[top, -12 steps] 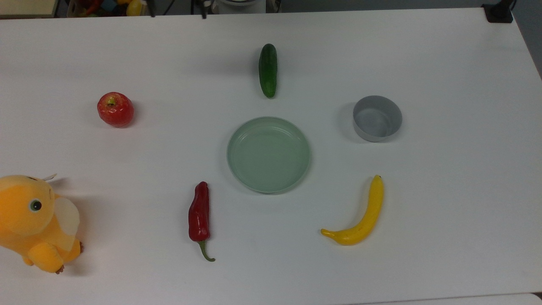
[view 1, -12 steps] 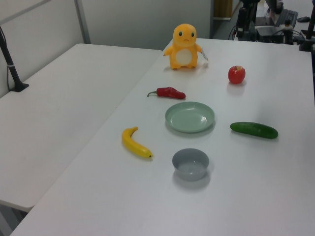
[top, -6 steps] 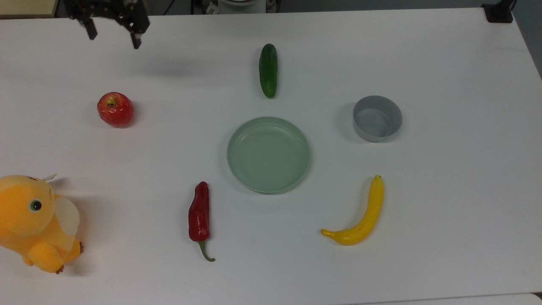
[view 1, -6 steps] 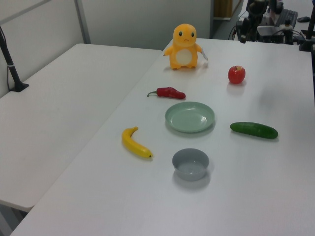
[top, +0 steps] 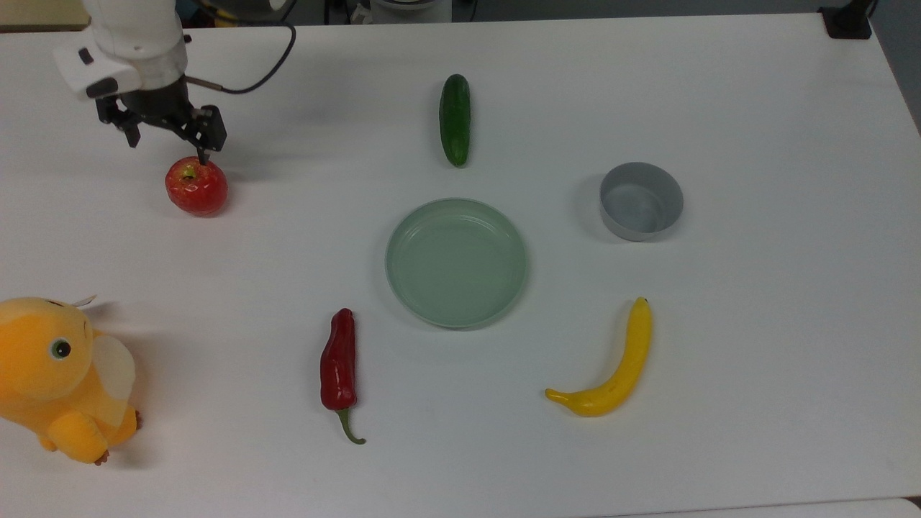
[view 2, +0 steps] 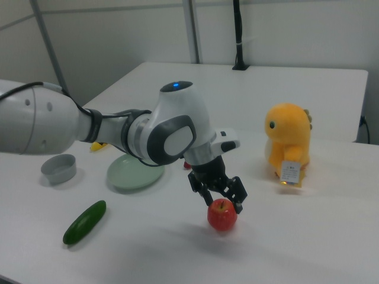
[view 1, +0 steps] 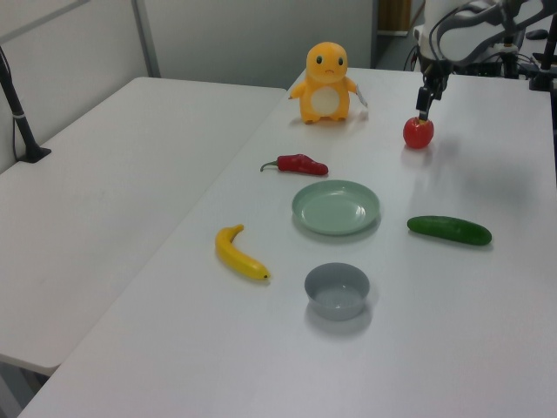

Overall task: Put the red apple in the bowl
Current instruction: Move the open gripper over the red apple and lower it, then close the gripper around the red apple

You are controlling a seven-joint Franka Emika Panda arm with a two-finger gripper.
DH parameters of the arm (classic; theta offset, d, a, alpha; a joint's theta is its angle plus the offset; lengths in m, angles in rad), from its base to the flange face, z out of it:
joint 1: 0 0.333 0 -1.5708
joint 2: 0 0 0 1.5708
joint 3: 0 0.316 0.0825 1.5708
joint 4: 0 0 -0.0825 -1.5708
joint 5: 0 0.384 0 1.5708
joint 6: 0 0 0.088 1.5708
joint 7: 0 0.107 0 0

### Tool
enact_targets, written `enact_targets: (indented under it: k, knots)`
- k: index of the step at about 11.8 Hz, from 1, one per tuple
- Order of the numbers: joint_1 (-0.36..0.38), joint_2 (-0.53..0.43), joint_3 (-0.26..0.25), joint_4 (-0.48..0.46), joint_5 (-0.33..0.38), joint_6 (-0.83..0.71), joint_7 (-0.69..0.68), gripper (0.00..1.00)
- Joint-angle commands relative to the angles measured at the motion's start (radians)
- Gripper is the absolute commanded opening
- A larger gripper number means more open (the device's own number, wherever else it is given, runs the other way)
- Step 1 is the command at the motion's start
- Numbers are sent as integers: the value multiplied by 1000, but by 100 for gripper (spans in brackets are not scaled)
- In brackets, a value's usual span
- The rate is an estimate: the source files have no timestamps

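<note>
Gripper (top: 167, 141), fingers spread and empty, has dropped in from beyond the table edge to just above the apple (top: 196, 186), which sits untouched well away from the bowl (top: 641, 201): grasp imminent, transport undone.

White, glossy, rounded robot arm (view 2: 71, 127) with dark grey joint bands and a grey panel on the bulbous wrist housing. Small blue indicator light on top of that housing. White flange block with a dark marking behind the black two-finger gripper (view 2: 218, 192), of angular black metal. Thin black cable (top: 255, 72) looped from the gripper mount up along the arm.
</note>
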Motion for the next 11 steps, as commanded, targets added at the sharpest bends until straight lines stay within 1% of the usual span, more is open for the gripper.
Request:
enact_targets:
  k: [1,11]
  knots:
    - [3,24,-1,21,-25,5,-16,100]
    - [21,43,13,21,-31,2,-10,100]
